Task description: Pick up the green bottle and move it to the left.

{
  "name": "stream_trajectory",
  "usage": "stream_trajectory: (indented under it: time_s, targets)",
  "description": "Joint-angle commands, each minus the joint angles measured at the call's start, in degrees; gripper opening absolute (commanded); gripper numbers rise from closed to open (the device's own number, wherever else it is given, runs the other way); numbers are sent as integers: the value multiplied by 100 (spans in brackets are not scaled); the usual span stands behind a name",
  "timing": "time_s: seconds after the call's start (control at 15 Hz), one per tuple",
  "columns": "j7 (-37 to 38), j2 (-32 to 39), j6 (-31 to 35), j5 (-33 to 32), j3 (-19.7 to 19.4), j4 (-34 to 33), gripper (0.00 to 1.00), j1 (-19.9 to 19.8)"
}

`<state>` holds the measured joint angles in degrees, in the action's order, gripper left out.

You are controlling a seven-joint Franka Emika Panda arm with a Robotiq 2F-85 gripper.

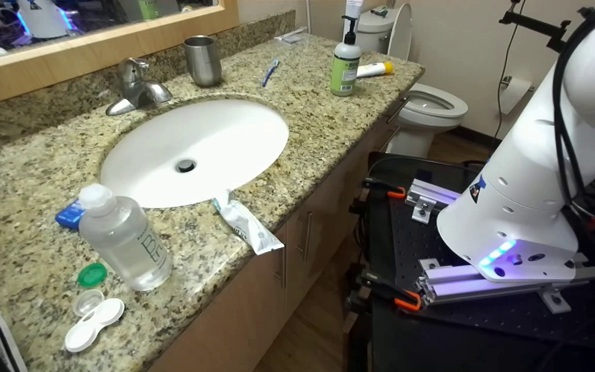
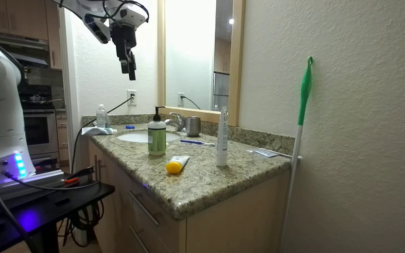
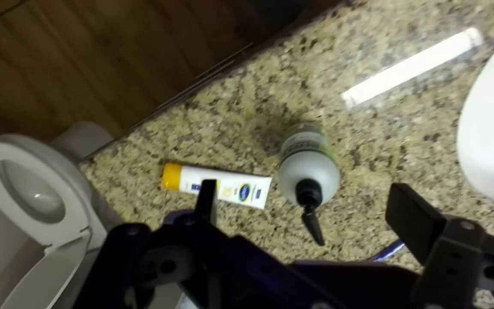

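The green bottle is a soap bottle with a green label, a pale grey shoulder and a black pump top. It stands upright on the granite counter in both exterior views (image 1: pixel 345 72) (image 2: pixel 157 137), near the counter's front edge. The wrist view shows the green bottle (image 3: pixel 309 171) from above, with its black spout pointing toward the gripper's palm. My gripper (image 2: pixel 128 72) is high above the counter in an exterior view. In the wrist view my gripper (image 3: pixel 303 186) is open and empty, its fingers wide apart, with the bottle's top appearing between them from above.
A yellow-capped tube (image 3: pixel 225 186) lies close beside the bottle. A white tube (image 2: pixel 222 140) stands upright nearby. A toothbrush (image 1: pixel 270 72), a grey metal cup (image 1: pixel 203 61), a faucet (image 1: pixel 137 88) and the sink (image 1: pixel 246 129) are farther along. A clear bottle (image 1: pixel 127 243) stands at the far end.
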<state>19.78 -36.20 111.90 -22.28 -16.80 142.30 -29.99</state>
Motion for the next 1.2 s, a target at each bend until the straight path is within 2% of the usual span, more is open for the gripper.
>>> stream_trajectory:
  time_s: [0.0,0.13,0.2,0.27,0.33,0.4,0.47,0.53,0.6,0.8,0.93,1.13]
  targets:
    - [-17,166,1524,-787,-572,267,100,239]
    - [221,380,2515,-874,-1114,289,100,615]
    - [330,593,2999,-590,-1317,338,100,743]
    - [128,983,3286,206,-1092,364,100,422]
    - [-7,1131,3354,702,-1224,361,100,572]
    - [-269,1293,3268,1222,-1404,306,100,705]
    - [-537,1488,3010,1745,-1415,215,100,743]
    - [-384,1158,3090,1372,-947,359,100,299]
    - [-520,1322,3079,1665,-1010,345,100,351]
    - [-558,1512,3076,1817,-1055,306,100,399]
    - [-653,1669,2623,1536,-969,188,100,306]
    - [-1352,2032,1924,1717,-1078,-38,100,430]
